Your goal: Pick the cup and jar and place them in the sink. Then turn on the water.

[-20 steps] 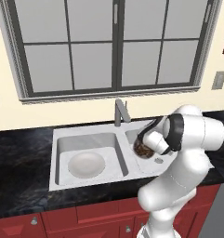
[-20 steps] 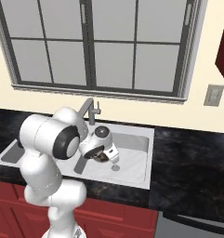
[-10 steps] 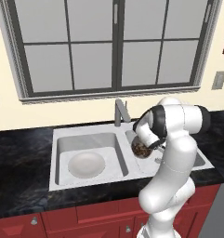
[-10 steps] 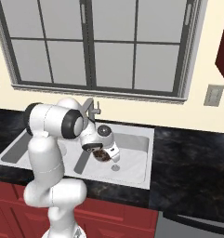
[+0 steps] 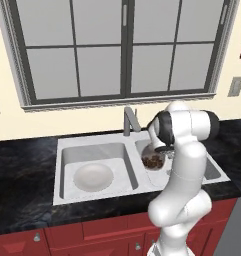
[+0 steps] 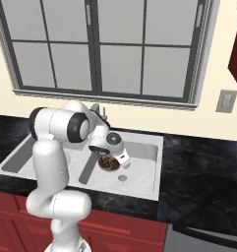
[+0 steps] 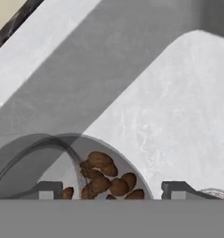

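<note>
Jar vs. tool: the round clear glass jar with brown lumpy pieces [image 7: 102, 179] sits at the lower left in the hand view, reaching well left past the left dark fingertip. Clear space shows between the glass and the right tip only, so this reads as a release rather than a grip.
Tool state: the jaws stand wide and grip nothing; whether either tip brushes the glass cannot be told.
Jar position: in the left base view the jar [image 5: 153, 160] rests low in the right basin of the light grey-white double-basin sink [image 5: 94, 149], at about 4 o'clock from the grey metal faucet [image 5: 129, 120]. In the right base view the jar [image 6: 108, 163] lies just below the white hand, near the basin drain.
Jar look: upright, mouth up, its axis running along the tool's approach; thin transparent wall, brown lumps heaped on the bottom.
Other contents: a round white dish [image 5: 93, 177] lies in the left basin, well apart from the jar.
Task stage: judged from the pictures, the jar is placed; no water runs from the faucet.
Next move: likely a straight lift clear of the jar, then a reach toward the faucet, up at about 10 o'clock from the tool [image 5: 157, 150] in the left base view.
Risk: a sideways exit could clip the rim and tip the jar.
</note>
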